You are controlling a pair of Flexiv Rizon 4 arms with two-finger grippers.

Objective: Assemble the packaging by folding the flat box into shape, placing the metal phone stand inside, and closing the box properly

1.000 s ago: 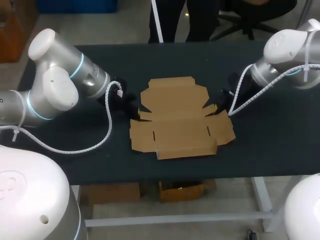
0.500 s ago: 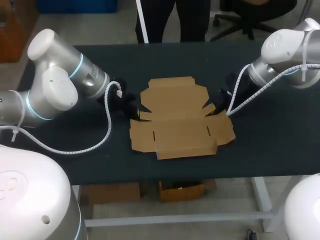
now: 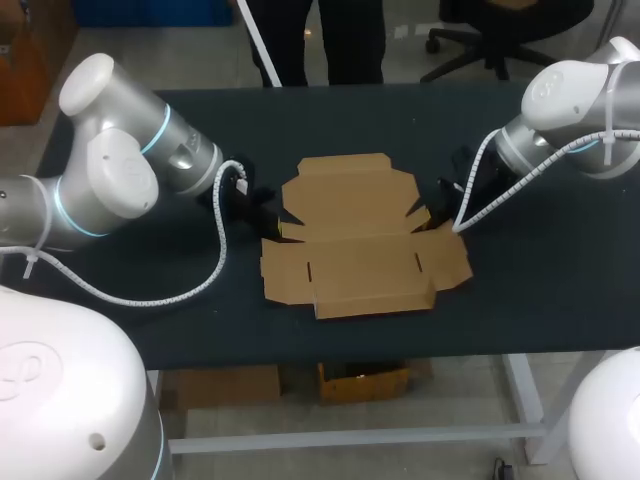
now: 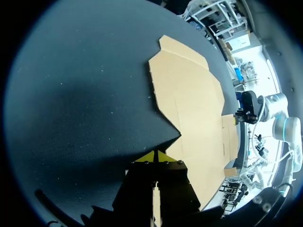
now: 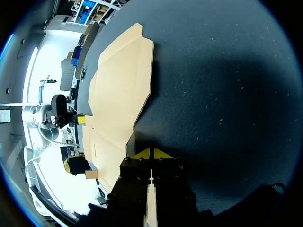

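Brown corrugated cardboard, one item: the box blank (image 3: 355, 235), fully unfolded, lying on the dark table (image 3: 540, 290) roughly midway between the two arms, with its broad rear panel away from the robot and its narrower front panels toward it. No wall or flap is clearly raised. Left gripper (image 4: 154, 156): low over the table at the blank's left edge, by the notch where the side flap meets the rear panel. Its yellow tips are pressed together with nothing between them, and a pointed corner of the cardboard lies just beside them. Whether tip and card touch cannot be told. Right gripper (image 5: 151, 152): placed likewise at the blank's right edge notch, its tips also closed on each other and empty, with the card's edge just beside them. Metal phone stand: not seen in any view, location unknown. Step in hand, by judgement: the first one, folding the flat blank into shape, with both arms apparently posed at opposite sides to work the side flaps. Nothing is formed yet, so loading and closing remain. The next move probably calls for each closed tip to slip under or against its flap's edge and lift along the crease. The two sides would need to act together, since a light sheet pushed from one side alone could slide across the table.
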